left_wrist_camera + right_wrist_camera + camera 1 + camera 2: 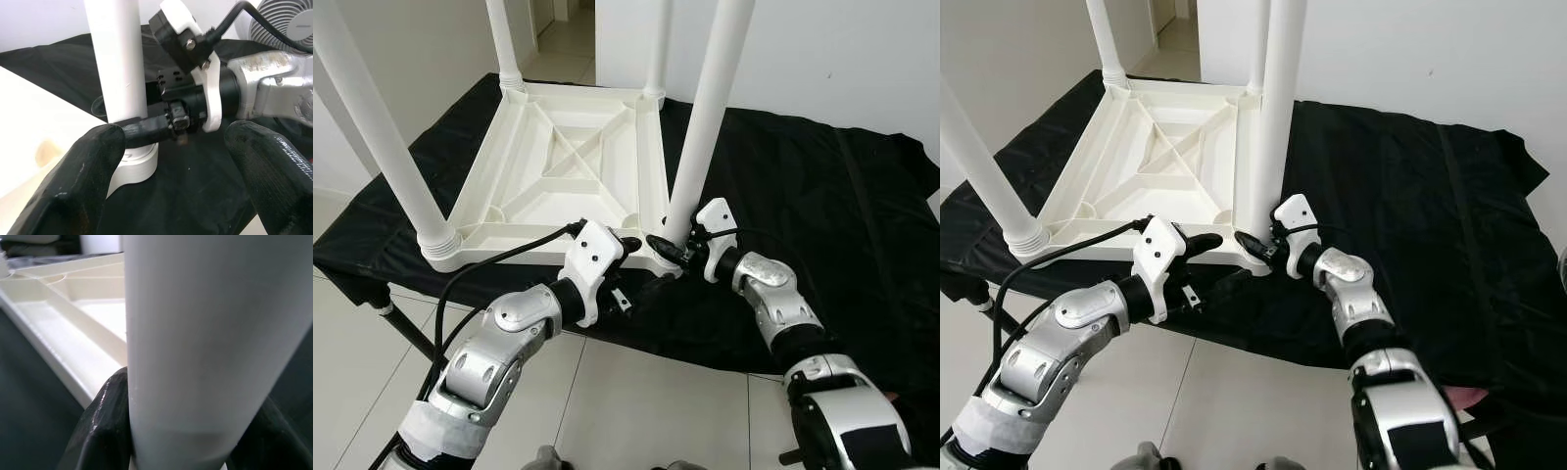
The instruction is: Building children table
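Note:
A white plastic children's table lies upside down on a black cloth, with all its legs standing up. My right gripper is shut on the base of the near right leg, where the leg meets its corner socket. In the right wrist view the leg stands between the two black fingers. My left gripper is open, just in front of the same corner and close to the right gripper. In the left wrist view its fingertips stand wide apart, facing the leg and touching nothing.
The black cloth covers a low folding stand at whose front edge I stand. The near left leg, far left leg and far right leg rise high. A fan stands off to the right. Below is tiled floor.

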Controlling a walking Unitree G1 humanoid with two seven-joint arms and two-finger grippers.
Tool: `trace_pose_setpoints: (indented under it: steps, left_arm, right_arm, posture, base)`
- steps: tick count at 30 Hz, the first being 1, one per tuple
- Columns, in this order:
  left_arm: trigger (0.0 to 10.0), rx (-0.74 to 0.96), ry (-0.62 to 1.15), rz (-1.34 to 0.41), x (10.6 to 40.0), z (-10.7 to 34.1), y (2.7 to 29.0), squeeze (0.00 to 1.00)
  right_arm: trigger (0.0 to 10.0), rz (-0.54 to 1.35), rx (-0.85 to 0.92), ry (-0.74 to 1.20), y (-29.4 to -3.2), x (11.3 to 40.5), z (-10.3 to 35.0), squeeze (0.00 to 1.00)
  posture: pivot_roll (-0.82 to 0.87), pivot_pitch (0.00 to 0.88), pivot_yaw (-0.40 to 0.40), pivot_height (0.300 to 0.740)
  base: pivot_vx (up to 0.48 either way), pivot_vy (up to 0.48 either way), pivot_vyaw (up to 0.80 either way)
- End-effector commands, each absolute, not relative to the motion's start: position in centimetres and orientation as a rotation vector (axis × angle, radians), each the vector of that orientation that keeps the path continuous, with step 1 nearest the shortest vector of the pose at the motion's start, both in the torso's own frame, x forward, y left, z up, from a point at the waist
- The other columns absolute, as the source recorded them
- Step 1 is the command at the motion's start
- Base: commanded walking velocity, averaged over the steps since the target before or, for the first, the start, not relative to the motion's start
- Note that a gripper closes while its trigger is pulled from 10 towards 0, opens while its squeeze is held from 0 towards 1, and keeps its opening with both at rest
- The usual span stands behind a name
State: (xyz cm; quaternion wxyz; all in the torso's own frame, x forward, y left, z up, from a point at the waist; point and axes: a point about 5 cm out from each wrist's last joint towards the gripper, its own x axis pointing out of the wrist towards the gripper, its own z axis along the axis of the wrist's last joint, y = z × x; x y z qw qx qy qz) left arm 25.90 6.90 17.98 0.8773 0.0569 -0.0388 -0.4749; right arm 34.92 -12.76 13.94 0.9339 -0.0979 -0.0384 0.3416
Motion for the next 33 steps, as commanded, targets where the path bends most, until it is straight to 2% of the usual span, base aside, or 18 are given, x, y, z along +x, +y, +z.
trace_pose_setpoints:
  steps: [1,3,11,16,22,23,24,32,33]
  left_arm:
    - [10.0,0.109,-0.066,-1.03,25.6,17.7,6.6,0.0]
    - [10.0,0.109,-0.065,-1.031,25.5,17.6,6.6,0.0]
    - [10.0,0.106,-0.061,-1.032,25.5,17.6,6.6,0.0]
    - [10.0,0.108,-0.06,-1.029,25.4,17.6,6.7,0.0]
    - [10.0,0.106,-0.053,-1.035,25.3,17.6,6.7,0.0]
    - [10.0,0.107,-0.054,-1.034,25.4,17.6,6.8,0.0]
    - [10.0,0.108,-0.055,-1.031,25.5,17.7,6.8,0.0]
    - [10.0,0.108,-0.053,-1.023,25.3,17.6,6.9,0.0]
    - [10.0,0.109,-0.054,-1.02,25.3,17.6,6.9,0.0]
  right_arm:
    - [10.0,0.6,-0.185,-0.094,-12.8,34.8,14.4,0.0]
    - [10.0,0.56,-0.165,-0.096,-12.7,34.7,14.5,0.0]
    - [10.0,0.168,-0.015,-0.095,-10.2,32.0,13.9,0.0]
    - [10.0,0.144,-0.036,-0.092,-9.0,31.3,14.0,0.0]
    - [10.0,0.129,-0.048,-0.095,-9.4,31.3,14.6,0.0]
    - [10.0,0.122,-0.039,-0.095,-9.5,31.2,14.8,0.85]
    - [10.0,0.129,-0.023,-0.096,-9.7,31.1,15.1,1.0]
    - [10.0,0.229,-0.027,-0.116,-11.3,31.7,16.0,1.0]
    - [10.0,0.278,-0.024,-0.095,-11.7,31.9,15.8,0.46]
  posture:
    - [-0.08,0.054,-0.001,0.74]
    - [-0.08,0.054,-0.001,0.74]
    - [-0.07,0.059,0.001,0.74]
    - [-0.07,0.062,0.007,0.74]
    - [-0.07,0.063,0.015,0.74]
    - [-0.07,0.063,0.015,0.74]
    - [-0.06,0.064,0.011,0.74]
    - [-0.05,0.062,0.004,0.74]
    - [-0.05,0.057,0.002,0.74]
  base:
    - [0.0,0.0,0.0]
    - [0.0,0.0,0.0]
    - [0.0,0.0,0.0]
    - [0.0,0.0,0.0]
    - [0.0,0.0,0.0]
    - [0.0,0.0,0.0]
    - [0.0,0.0,0.0]
    - [0.0,0.0,0.0]
    - [0.0,0.0,0.0]
